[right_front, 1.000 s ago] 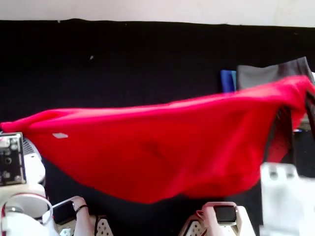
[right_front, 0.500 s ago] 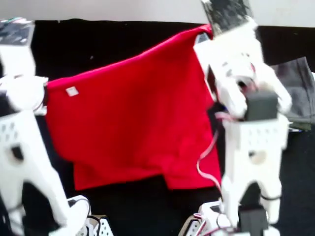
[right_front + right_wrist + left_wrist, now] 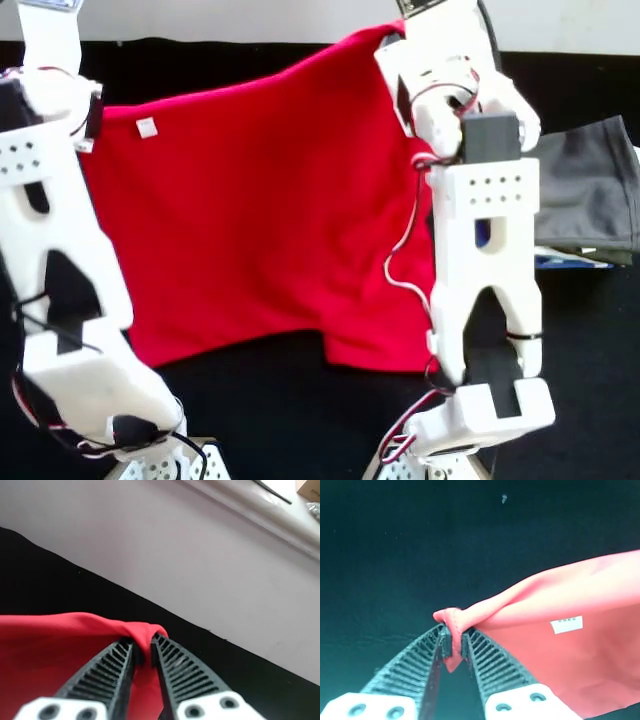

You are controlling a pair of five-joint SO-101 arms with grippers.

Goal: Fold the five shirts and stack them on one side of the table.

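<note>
A red shirt (image 3: pixel 260 210) hangs spread between the two raised arms in the high view, its lower hem trailing toward the black table (image 3: pixel 300 400). A small white label (image 3: pixel 146 127) shows near its upper left corner. My left gripper (image 3: pixel 454 641) is shut on a bunched corner of the red shirt (image 3: pixel 560 630). My right gripper (image 3: pixel 142 652) is shut on another corner of the red shirt (image 3: pixel 55 650), high up near the far wall. In the high view the left arm (image 3: pixel 50 230) stands at the left and the right arm (image 3: pixel 480 230) at the right.
Folded dark grey clothing (image 3: pixel 585 195) lies on a stack at the table's right side, with a blue layer (image 3: pixel 565 262) under it. A pale wall (image 3: pixel 200 555) runs behind the table's far edge. Both arm bases stand at the near edge.
Both arms have lowered the red shirt from a high, wide drape to a lower hanging spread, carrying its top corners toward the far edge.
</note>
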